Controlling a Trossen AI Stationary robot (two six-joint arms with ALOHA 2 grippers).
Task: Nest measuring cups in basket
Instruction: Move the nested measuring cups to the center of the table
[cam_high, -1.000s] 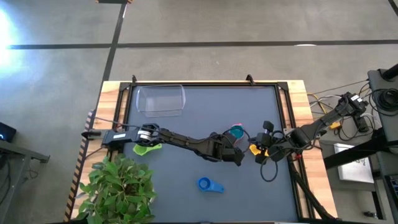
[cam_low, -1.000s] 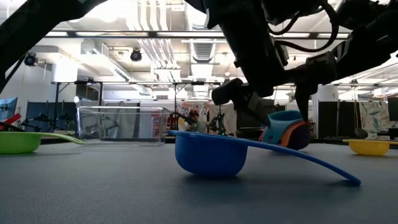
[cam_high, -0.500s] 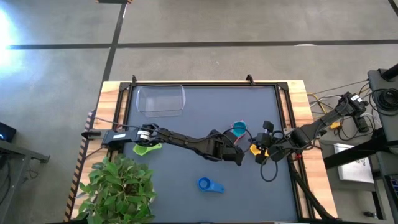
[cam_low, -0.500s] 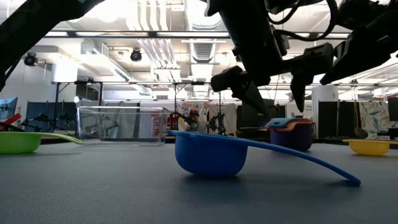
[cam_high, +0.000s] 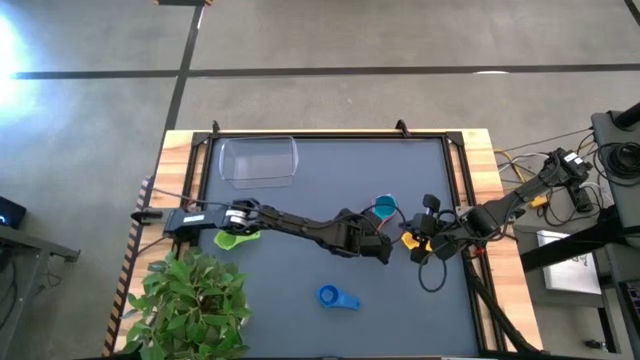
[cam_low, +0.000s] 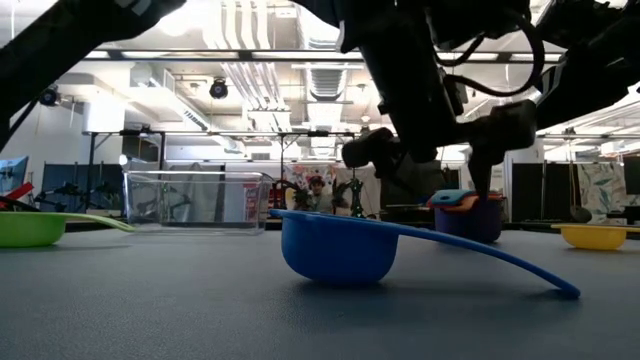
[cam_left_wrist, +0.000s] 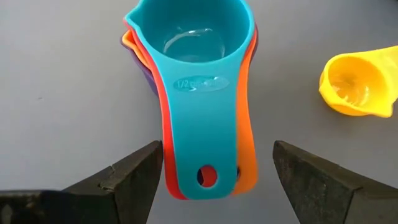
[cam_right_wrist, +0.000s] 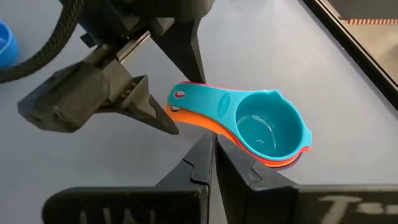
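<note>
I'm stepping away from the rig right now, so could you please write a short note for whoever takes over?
Left gripper: open, empty, its fingers on either side of the handles of the nested stack.
Right gripper: shut, empty, beside that stack.
Stack: teal cup on top, red, orange and purple under it, standing on the table mid-right.
Loose cups: yellow near the right gripper, blue at the front, green at the left.
Basket: back left, nothing visible in it.
Done: four cups nested.
Left: nest the other three, then get the set into the basket.
</note>
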